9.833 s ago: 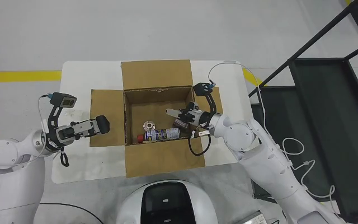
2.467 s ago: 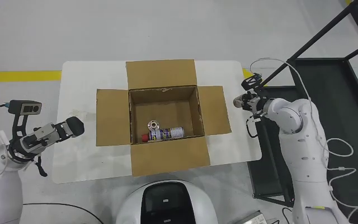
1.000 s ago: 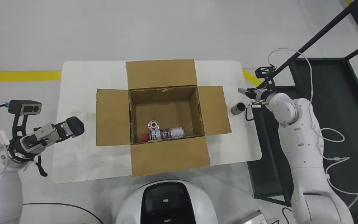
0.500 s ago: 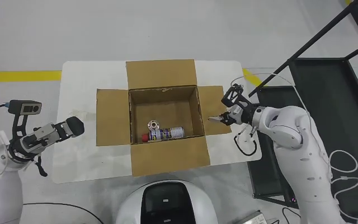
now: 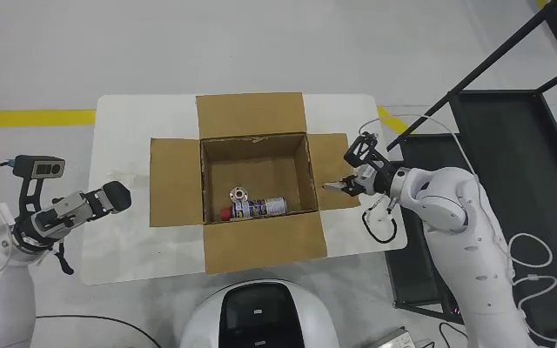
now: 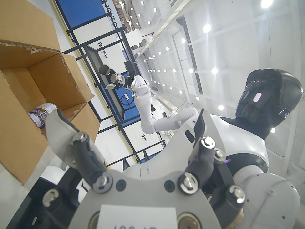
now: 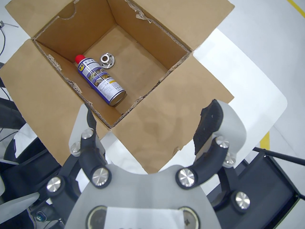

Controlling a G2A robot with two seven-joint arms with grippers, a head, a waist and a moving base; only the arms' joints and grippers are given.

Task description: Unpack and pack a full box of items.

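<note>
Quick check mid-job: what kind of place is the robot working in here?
Likely a large factory or warehouse hall: a high ceiling with rows of lights, a yellow floor line on the grey floor, and a black metal rack beside the table.

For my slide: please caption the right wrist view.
Open right tool over a flap of the cardboard box, which holds a spray can and a metal flange.

Pale grey floor (image 5: 261, 43) with a yellow line (image 5: 43, 117) running behind the white surface (image 5: 130, 122). Black metal rack (image 5: 505, 174) sits just beside it. Round ceiling lights (image 6: 206, 28) overhead, plus blue wall panels (image 6: 78, 3).
</note>
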